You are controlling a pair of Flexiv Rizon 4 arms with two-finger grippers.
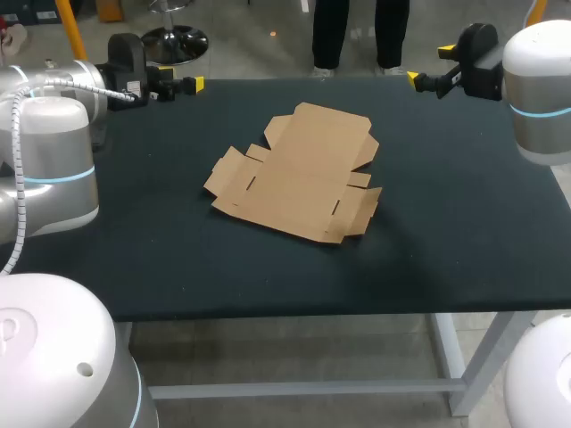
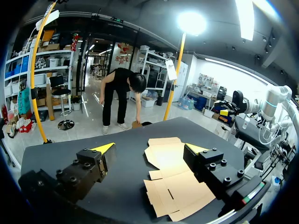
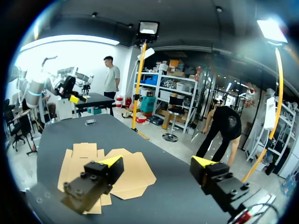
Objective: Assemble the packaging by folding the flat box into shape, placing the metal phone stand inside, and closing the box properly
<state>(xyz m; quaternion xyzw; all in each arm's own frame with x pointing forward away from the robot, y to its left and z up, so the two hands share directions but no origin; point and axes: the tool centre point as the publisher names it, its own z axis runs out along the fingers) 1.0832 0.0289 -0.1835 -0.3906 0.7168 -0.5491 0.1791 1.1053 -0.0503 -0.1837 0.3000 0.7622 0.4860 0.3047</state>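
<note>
The flat brown cardboard box lies unfolded in the middle of the black table, flaps spread out. My left gripper hovers open over the far left corner, well away from the box. Over the far right corner my right gripper is open too. In the left wrist view the box lies ahead of the open, empty left gripper. The right wrist view has the box ahead of the open, empty right gripper. A small dark object lies near the table's far end; I cannot tell what it is.
The black table has bare surface all around the box. My left arm's grey body stands over the table's left side and hides that part in the head view.
</note>
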